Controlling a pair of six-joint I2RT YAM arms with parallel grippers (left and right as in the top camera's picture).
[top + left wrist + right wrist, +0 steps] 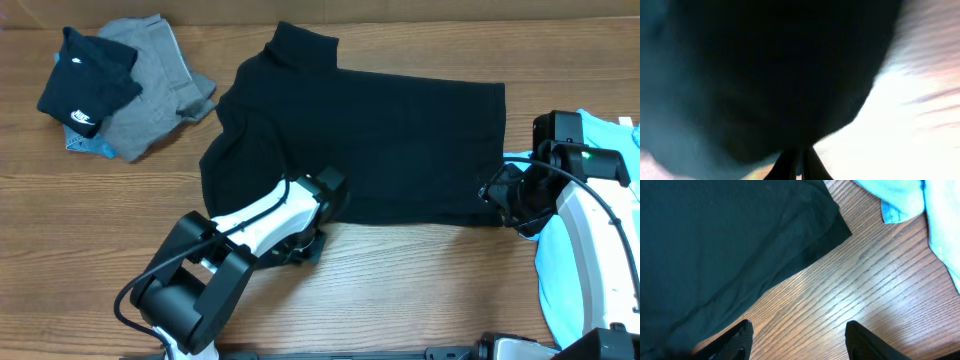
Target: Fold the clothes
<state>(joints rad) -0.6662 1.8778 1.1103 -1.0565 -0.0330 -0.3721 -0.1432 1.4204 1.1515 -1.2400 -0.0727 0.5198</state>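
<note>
The clothes [370,140], a large plain black T-shirt, lie spread flat across the middle of the wooden table. My left gripper [325,195] sits at the shirt's front hem. In the left wrist view the blurred black fabric [765,75] fills the left and middle of the frame and runs down into the gripper [799,162], whose fingers are pressed together on it. My right gripper [500,195] hovers by the shirt's right front corner. The right wrist view has that gripper [799,330] open over bare wood, with the shirt's corner [715,245] farther up, ahead of the right finger and nothing between the fingers.
A pile at the back left holds a small black garment with a white logo [85,85] and a grey garment [155,85]. Light blue cloth [600,135] lies at the right edge, also the light blue cloth [910,200] beyond the right gripper.
</note>
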